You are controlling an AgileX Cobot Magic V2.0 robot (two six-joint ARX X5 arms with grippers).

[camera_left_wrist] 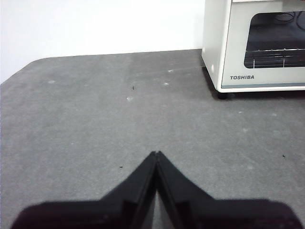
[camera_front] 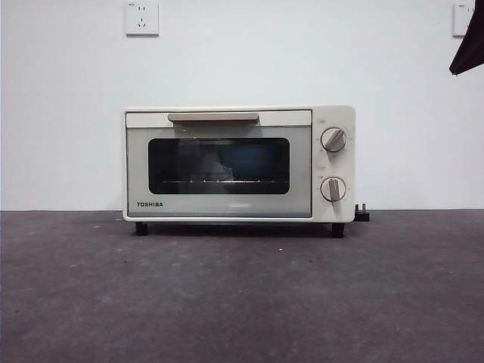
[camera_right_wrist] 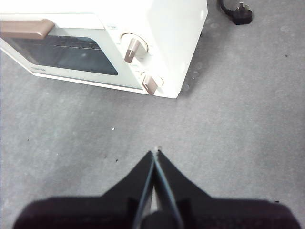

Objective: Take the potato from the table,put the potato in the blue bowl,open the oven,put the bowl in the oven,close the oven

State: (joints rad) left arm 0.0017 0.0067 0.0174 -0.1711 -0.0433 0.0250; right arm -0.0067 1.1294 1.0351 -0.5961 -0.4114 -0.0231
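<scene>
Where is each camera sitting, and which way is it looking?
Front view: low at table height, looking level across the table at the closed oven; one black arm tip shows top right.
Left wrist view: on the left arm, looking down past the shut left gripper toward the oven's left end.
Right wrist view: above the right gripper, shut, facing the knobs and plug.
All three share the oven.

left gripper (camera_left_wrist: 156,153) closed, right gripper (camera_right_wrist: 156,152) closed

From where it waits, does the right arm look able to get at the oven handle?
Probably yes. The right claw, shut and empty, hangs above bare table in front of the oven. Nothing lies between it and the handle, and the door is shut.
</scene>
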